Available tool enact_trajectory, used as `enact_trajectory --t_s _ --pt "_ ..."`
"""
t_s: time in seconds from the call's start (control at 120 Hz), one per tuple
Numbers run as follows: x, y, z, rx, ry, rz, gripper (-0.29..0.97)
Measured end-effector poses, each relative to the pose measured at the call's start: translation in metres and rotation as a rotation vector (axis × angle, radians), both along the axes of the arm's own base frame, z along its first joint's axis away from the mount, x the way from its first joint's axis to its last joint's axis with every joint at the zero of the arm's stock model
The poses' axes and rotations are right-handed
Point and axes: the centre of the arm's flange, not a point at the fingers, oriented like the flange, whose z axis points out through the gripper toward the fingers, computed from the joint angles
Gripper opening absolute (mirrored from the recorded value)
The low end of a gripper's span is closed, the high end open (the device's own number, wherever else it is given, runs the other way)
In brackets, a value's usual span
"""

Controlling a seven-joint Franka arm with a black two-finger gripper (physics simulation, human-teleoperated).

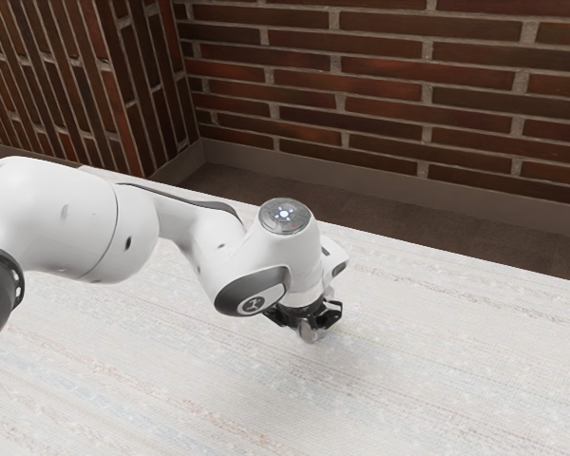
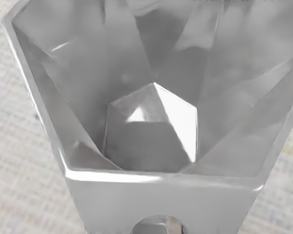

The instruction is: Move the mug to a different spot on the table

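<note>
A silver, faceted mug (image 2: 151,126) sits right under my hand in the wrist view. I look down into its open top, and its near wall and part of the handle (image 2: 156,226) lie at the hand's side. In the exterior view only a small silvery piece of the mug (image 1: 310,329) peeks out below the hand, near the middle of the table. My gripper (image 1: 313,320) points down over it, and the black fingers (image 1: 333,308) stand on either side of that piece, spread apart. The mug's upper part is hidden by the hand.
The pale woven-textured table (image 1: 456,361) spreads wide towards the exterior view's right and front. Brick walls (image 1: 389,85) stand behind the table, beyond a strip of dark floor. My white arm (image 1: 95,223) comes in from the exterior view's left.
</note>
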Motion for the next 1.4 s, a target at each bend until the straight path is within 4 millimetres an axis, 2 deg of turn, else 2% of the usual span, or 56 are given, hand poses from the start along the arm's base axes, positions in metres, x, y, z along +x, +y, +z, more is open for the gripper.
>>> enact_trajectory --t_s 0.183,0.483,0.667,0.767,0.908,0.975,1.058,1.133,1.4 --pt "-0.004 0.001 -0.005 0.008 0.014 0.006 -0.04" --pt "-0.004 0.002 -0.004 0.004 0.004 0.022 -0.06" --pt "-0.021 0.011 -0.006 -0.023 -0.005 0.042 -0.06" --pt "-0.028 0.015 0.004 -0.052 -0.026 0.054 -0.06" --pt "-0.04 0.022 0.032 -0.052 -0.085 0.022 -0.05" --pt "-0.051 0.032 0.044 -0.029 -0.117 -0.008 -0.05" --pt "-0.066 0.054 0.057 0.017 -0.163 -0.039 -0.05" --pt "-0.075 0.074 0.062 0.06 -0.197 -0.05 -0.05" --pt "-0.09 0.154 0.036 0.11 -0.238 0.014 -0.05"
